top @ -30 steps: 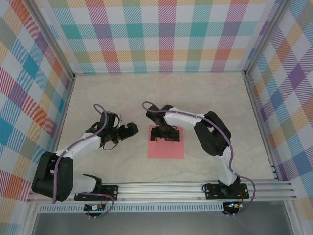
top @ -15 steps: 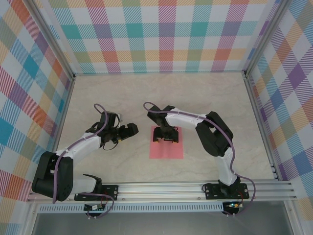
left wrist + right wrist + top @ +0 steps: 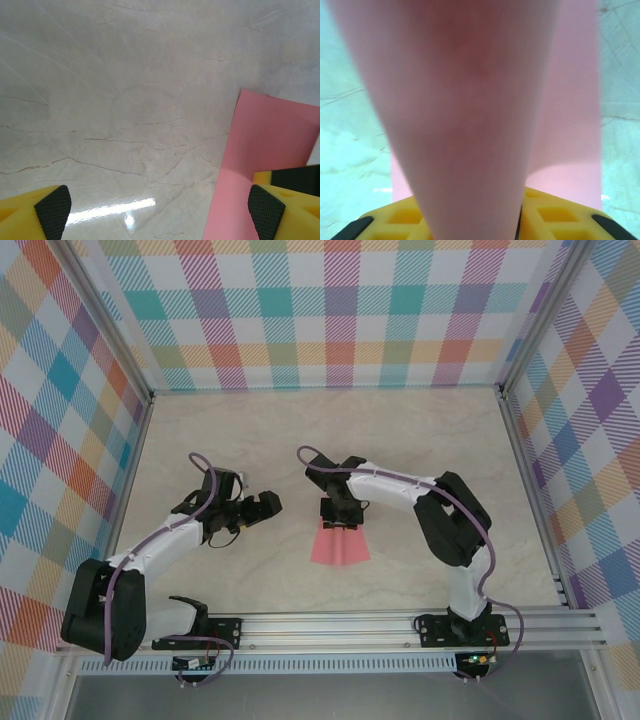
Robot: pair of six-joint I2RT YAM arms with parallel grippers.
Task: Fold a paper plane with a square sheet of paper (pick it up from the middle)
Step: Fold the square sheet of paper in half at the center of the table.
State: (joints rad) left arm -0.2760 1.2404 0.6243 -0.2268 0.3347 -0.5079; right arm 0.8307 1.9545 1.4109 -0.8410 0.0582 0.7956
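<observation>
One square sheet of paper [image 3: 341, 545], plain salmon-pink, near the middle of the table [image 3: 420, 440], a little toward the near edge. From above, narrow near the middle and wider toward the near edge, that near part seemingly flat on the marbled surface. Gathered near the middle into a single rounded ridge, seen in the right wrist view rising straight up between two yellow fingers [image 3: 560, 215], with flat pink behind it. Pinched there by the right gripper [image 3: 340, 515], jaws pressed together on the ridge, pointing down at the table. One left gripper [image 3: 265, 505] beside it, to the paper's left, near but apart from it, jaws spread wide with nothing between them. In the left wrist view, two black pads [image 3: 52, 210] on yellow fingers at the bottom corners, bare table across the gap, and a corner and straight edge of the sheet at the right side. Two arms in all, white with black joints, each trailing one purple cable, both bolted to one aluminium rail [image 3: 340, 625] at the near edge. Three plaid walls [image 3: 330, 310] around the table: left, far, right.
</observation>
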